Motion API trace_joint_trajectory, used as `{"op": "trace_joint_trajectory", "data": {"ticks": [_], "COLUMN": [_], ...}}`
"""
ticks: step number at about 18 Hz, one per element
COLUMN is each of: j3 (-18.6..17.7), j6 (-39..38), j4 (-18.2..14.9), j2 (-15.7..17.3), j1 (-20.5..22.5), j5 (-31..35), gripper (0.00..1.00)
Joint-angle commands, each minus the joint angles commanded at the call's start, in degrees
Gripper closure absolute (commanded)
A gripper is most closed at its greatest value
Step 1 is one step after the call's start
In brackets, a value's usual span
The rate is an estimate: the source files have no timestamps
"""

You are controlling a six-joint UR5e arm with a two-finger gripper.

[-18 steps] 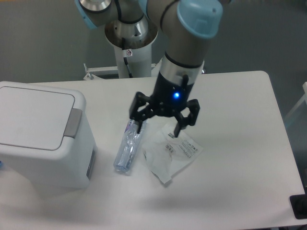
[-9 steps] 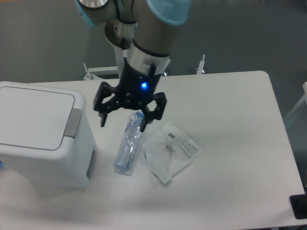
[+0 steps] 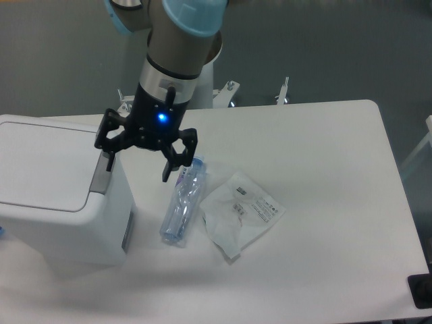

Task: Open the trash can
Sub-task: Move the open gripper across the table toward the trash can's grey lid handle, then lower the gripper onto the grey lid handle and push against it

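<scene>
The trash can (image 3: pixel 54 196) is a large white boxy bin at the table's left, its flat lid shut, with a grey push tab (image 3: pixel 101 181) on its right edge. My gripper (image 3: pixel 138 166) hangs open and empty just right of the bin. Its left finger is right above the grey tab and its right finger is over the table beside a bottle. I cannot tell whether the finger touches the tab.
A crushed clear plastic bottle (image 3: pixel 181 202) lies on the table just right of the bin. A crumpled clear plastic bag with a label (image 3: pixel 239 212) lies to its right. The arm's base column (image 3: pixel 185 74) stands at the table's back edge.
My gripper has moved steadily left, from above the bottle and bag to the bin's right edge over the grey tab. It stays open. The bin's lid has not moved.
</scene>
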Motion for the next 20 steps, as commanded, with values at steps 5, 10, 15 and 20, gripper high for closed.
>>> {"op": "trace_joint_trajectory", "data": {"ticks": [5, 10, 15, 20], "j3": [-0.4, -1.6, -1.4, -1.4], "j6": [0.2, 0.6, 0.6, 0.6], "j4": [1.2, 1.4, 1.6, 2.6], "j2": [-1.1, -1.0, -1.2, -1.7], "j1": [-0.9, -1.0, -1.0, -1.0], "j5": [0.1, 0.5, 0.8, 0.9], "gripper": [0.00, 0.00, 0.00, 0.00]}}
